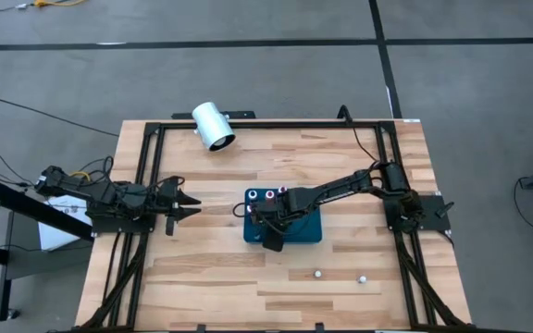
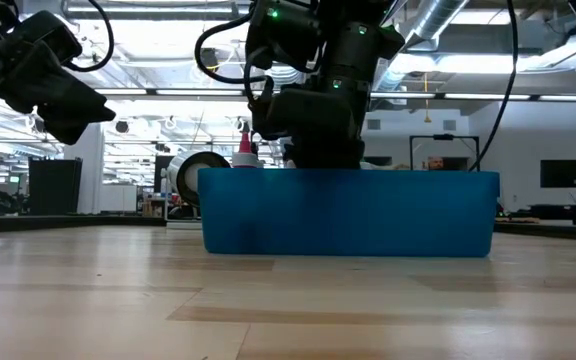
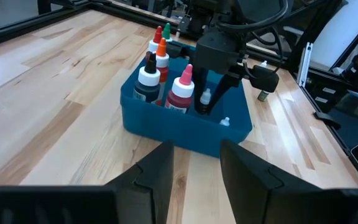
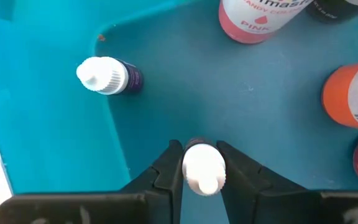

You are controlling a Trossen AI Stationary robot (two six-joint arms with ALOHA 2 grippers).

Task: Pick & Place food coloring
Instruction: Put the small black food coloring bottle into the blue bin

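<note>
A wooden table (image 1: 202, 268) carries a blue tray (image 1: 308, 231) near its middle. The left gripper (image 1: 191, 205) hovers by the left edge, fingers slightly apart, empty. The right gripper (image 4: 201, 163) reaches down into the tray, fingers pinching one white-capped bottle (image 4: 202, 167); another small bottle (image 4: 107, 76) lies beside it. Two tiny bottles (image 1: 317, 274) stand near the front edge.

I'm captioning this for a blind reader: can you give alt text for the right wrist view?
The right gripper holds a small white-capped bottle between its fingers inside the teal tray. Another white-capped bottle sits nearby.
</note>
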